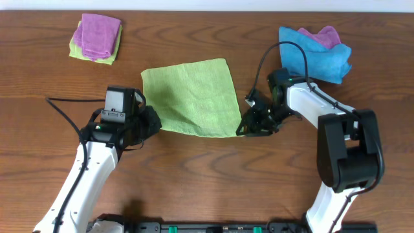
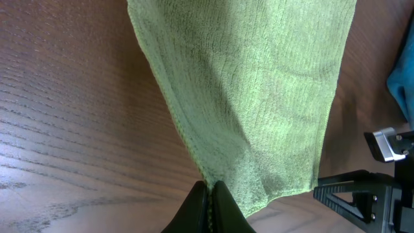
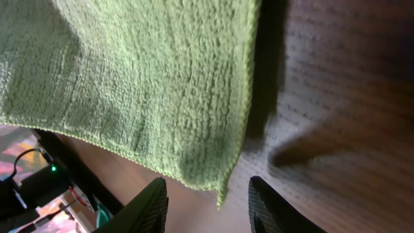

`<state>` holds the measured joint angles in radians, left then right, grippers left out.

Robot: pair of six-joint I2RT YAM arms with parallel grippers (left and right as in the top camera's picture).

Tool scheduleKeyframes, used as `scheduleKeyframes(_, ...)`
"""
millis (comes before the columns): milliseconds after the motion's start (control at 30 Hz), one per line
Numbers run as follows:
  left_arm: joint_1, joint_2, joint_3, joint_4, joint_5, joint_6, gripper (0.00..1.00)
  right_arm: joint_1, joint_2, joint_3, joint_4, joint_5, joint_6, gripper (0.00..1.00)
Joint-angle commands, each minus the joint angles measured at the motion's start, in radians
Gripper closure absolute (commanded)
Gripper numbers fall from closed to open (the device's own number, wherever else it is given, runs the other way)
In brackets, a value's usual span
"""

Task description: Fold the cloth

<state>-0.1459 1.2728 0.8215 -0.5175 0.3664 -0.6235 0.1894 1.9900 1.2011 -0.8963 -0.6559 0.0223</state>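
Overhead view and 2 wrist views of a cloth-folding setup on a brown wooden counter (image 1: pixel 39 142).

Green cloth (image 1: pixel 194 97) (image 2: pixel 259 97) (image 3: pixel 129 84): lies open in 1 layer near the middle of the counter, slightly skewed. Points 2 corners toward the far edge and 2 toward the near edge.

Left hand (image 1: pixel 154 123) (image 2: pixel 209 194): sits at the near-left corner of the green cloth. Clenched on that corner, with both tips pressed together and the green hem pinched between them in the left wrist view.

Right hand (image 1: pixel 244 127) (image 3: pixel 207 184): sits at the near-right corner of the green cloth. Released, with its 2 fingers (image 3: pixel 152 204) set apart and the tip of the corner hanging between them. Grips nothing in the right wrist view. Shows a dark shadow on the wood just beside the hem.

Folded stack (image 1: pixel 96 39): 1 purple piece on top of 1 lime piece. Rests near the far-left corner of the counter, well apart from the green cloth.

Blue cloth (image 1: pixel 317 55) (image 2: pixel 404 84): lies crumpled near the far-right corner of the counter, with a purple cloth (image 1: pixel 323 35) bunched on its far side. Stays clear of the green cloth and appears only as a sliver at the right border of the left wrist view.

Cable (image 1: pixel 65 113): black, runs from the left arm toward the left edge of the counter.
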Motion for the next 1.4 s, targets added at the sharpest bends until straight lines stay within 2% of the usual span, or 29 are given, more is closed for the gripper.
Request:
scheduleKeyframes(0,0.002,-0.013,0.010,-0.003,-0.006,0.018,0.94,0.008,0.023,-0.005,0.011,0.003,0.026,0.60)
scheduleKeyframes(200,0.002,-0.013,0.010,-0.003,-0.006,0.018,0.94,0.018,0.040,-0.005,0.019,0.004,0.034,0.61)
scheduleKeyframes(467,0.002,-0.013,0.010,-0.003,-0.006,0.018,0.94,0.021,0.051,-0.005,0.047,0.005,0.057,0.67)
scheduleKeyframes(533,0.002,-0.013,0.010,-0.003,-0.006,0.018,0.94,0.022,0.051,-0.005,0.052,0.005,0.069,0.76)
scheduleKeyframes(600,0.002,-0.013,0.010,-0.003,-0.007,0.018,0.94,0.021,0.051,-0.005,0.051,0.005,0.077,0.94)
scheduleKeyframes(633,0.002,-0.013,0.010,-0.003,-0.007,0.018,0.94,0.021,0.051,-0.005,0.050,0.004,0.084,0.98)
scheduleKeyframes(833,0.002,-0.013,0.010,0.002,-0.035,0.018,0.94,0.021,0.050,0.039,-0.022,-0.054,0.095,0.98)
scheduleKeyframes(1100,0.051,-0.013,0.010,0.010,-0.063,0.018,0.94,0.021,0.027,0.255,-0.145,-0.080,0.082,0.98)
scheduleKeyframes(1367,0.137,0.022,0.010,0.142,-0.063,0.018,0.94,0.022,0.027,0.322,-0.016,-0.074,0.150,0.98)
